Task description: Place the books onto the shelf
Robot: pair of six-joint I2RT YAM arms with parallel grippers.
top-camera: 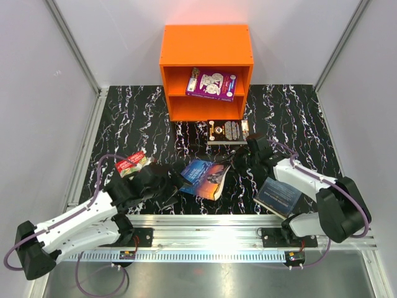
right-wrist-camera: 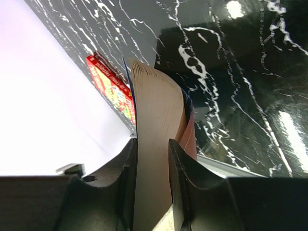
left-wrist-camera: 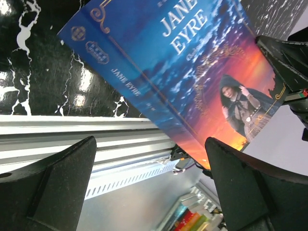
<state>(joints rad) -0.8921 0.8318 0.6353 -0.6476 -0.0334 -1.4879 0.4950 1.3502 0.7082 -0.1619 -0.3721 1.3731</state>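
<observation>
Two grippers flank Jane Eyre (top-camera: pixel 208 177) at centre: left gripper (left-wrist-camera: pixel 149 149) gapes wide, holding nothing; right gripper (right-wrist-camera: pixel 153 144) is clamped on its page edge. Five books in all: blue-grey book (top-camera: pixel 279 195) near right, red-green book (top-camera: pixel 131 164) at left, black book (top-camera: pixel 226 131) just before the one shelf (top-camera: pixel 206 43), purple book (top-camera: pixel 212 84) lying in its upper compartment.

Top camera looks down; wrist cameras closely share blue book (left-wrist-camera: pixel 192 72).

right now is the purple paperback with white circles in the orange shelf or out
In: purple paperback sits in the orange shelf, upper compartment.
</observation>
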